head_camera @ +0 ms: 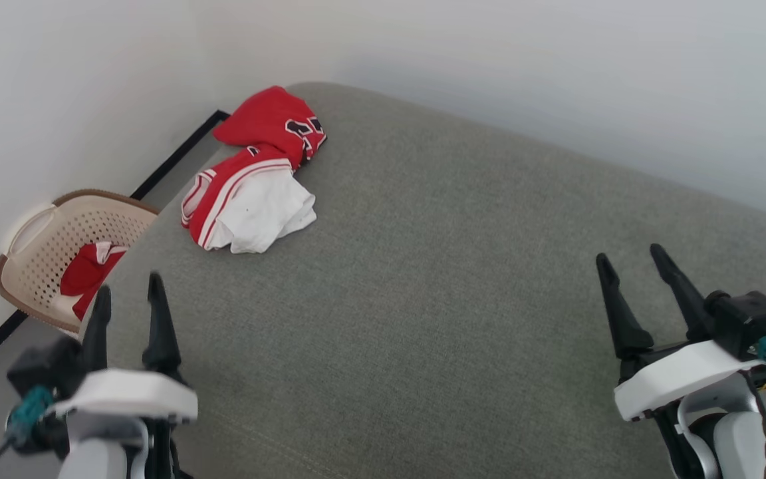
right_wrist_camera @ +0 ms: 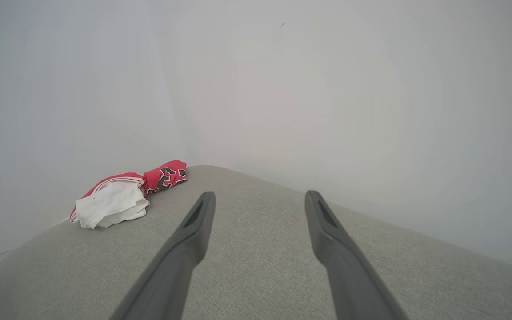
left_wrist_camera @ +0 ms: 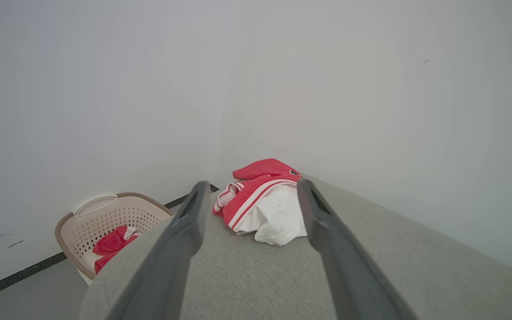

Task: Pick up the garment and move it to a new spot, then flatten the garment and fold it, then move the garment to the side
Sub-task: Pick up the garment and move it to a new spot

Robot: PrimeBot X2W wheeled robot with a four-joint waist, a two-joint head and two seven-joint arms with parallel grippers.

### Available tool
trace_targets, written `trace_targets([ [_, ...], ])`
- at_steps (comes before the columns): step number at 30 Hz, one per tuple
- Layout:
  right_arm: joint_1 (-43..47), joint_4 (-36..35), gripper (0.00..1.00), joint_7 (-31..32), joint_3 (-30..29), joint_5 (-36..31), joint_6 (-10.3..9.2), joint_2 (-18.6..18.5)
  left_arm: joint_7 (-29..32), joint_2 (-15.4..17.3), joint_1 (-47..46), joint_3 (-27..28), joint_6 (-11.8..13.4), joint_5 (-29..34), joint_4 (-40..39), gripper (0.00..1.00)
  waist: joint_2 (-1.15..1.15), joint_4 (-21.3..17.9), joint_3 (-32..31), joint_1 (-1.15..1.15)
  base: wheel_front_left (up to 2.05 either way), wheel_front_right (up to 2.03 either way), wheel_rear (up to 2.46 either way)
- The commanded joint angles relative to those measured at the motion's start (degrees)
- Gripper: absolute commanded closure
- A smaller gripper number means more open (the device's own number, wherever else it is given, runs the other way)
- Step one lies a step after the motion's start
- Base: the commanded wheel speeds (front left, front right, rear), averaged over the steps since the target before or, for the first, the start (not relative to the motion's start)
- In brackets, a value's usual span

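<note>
The garment (head_camera: 258, 171) lies crumpled near the far left corner of the grey cushioned surface (head_camera: 436, 279): red cloth, a white sleeve on top, striped trim, black-and-white print. The left wrist view has the garment (left_wrist_camera: 262, 202) straight ahead, between the fingers. From the right wrist, the garment (right_wrist_camera: 125, 195) sits far to the left. My left gripper (head_camera: 129, 297) hovers open at the near left edge, well short of the garment. My right gripper (head_camera: 630, 259) is open at the near right, far from it. Both hold nothing.
A beige perforated laundry basket (head_camera: 37, 246) stands on the floor left of the surface, with another red cloth (head_camera: 89, 273) in it; the left wrist view also has the basket (left_wrist_camera: 105, 222). White walls close in behind and to the left. The surface's left edge curves down.
</note>
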Motion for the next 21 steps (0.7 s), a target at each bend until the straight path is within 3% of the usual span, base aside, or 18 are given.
trace_targets([
  [1, -0.36, -0.51, 0.0, 0.35, -0.28, -0.1, 0.01, -0.15, -0.23, 0.1, -1.89, 0.07, -0.27, -0.29, 0.58, 0.0, 0.0, -0.15, 1.07, 0.0, 0.0, 0.0, 0.0],
  [13, -2.82, -5.87, 0.0, 3.41, -1.53, -1.2, 0.01, -2.52, -0.33, 2.68, -19.96, 0.88, -2.55, -0.14, 12.69, 0.0, 0.0, -3.84, 8.24, 0.0, 0.0, 0.0, 0.0],
  [21, -5.3, -10.54, 0.0, 6.27, -0.98, -1.19, 0.01, -4.74, -0.33, 5.01, -31.93, 2.25, -4.58, -1.34, 25.48, 0.0, 0.0, -7.08, 13.72, 0.0, 0.0, 0.0, 0.0],
])
